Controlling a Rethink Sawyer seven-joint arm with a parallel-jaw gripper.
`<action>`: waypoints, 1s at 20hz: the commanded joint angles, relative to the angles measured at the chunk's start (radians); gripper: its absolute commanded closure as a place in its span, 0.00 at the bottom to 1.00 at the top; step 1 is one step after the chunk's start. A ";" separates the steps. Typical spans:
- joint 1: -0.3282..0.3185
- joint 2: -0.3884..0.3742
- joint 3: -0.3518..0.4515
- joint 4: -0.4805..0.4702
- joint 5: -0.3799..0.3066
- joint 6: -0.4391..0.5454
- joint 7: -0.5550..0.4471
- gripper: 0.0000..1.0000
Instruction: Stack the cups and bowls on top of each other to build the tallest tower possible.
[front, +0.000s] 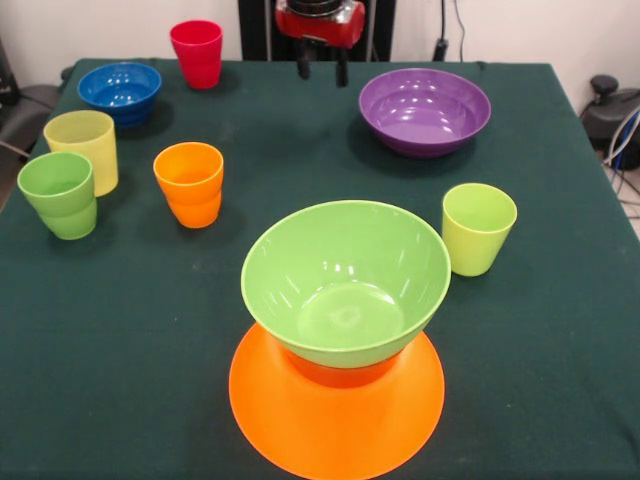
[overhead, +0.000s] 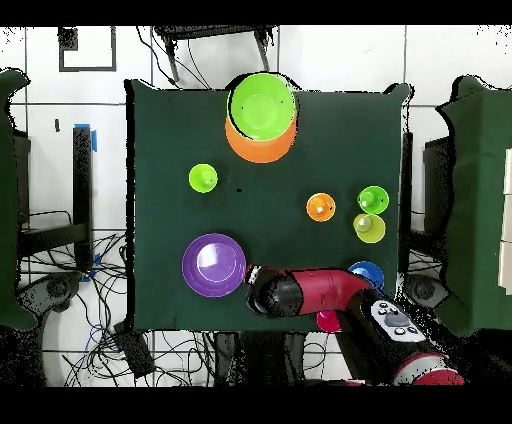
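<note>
The tower stands at the near middle of the table: a green bowl (front: 345, 285) sits upright on a darker red-orange piece (front: 340, 374), which rests on the wide orange bowl (front: 335, 425). The purple bowl (front: 425, 110) and blue bowl (front: 120, 90) sit alone at the far side. The red cup (front: 197, 53), pale yellow cup (front: 82, 148), green cup (front: 60, 193), orange cup (front: 189, 183) and lime green cup (front: 478, 228) stand apart on the cloth. My gripper (front: 322, 70) hangs open and empty at the far edge, between the red cup and the purple bowl.
The table carries a dark green cloth (front: 560, 330). In the overhead view my red arm (overhead: 310, 293) lies over the table's bottom edge, partly covering the red cup (overhead: 328, 321) and blue bowl (overhead: 366, 272). Cables and furniture surround the table.
</note>
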 joint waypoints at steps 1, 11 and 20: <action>0.089 0.081 -0.026 0.053 0.027 -0.125 0.158 0.00; 0.138 0.076 -0.040 0.081 0.095 -0.163 0.153 0.00; 0.150 0.126 -0.060 0.065 0.107 -0.207 0.144 0.00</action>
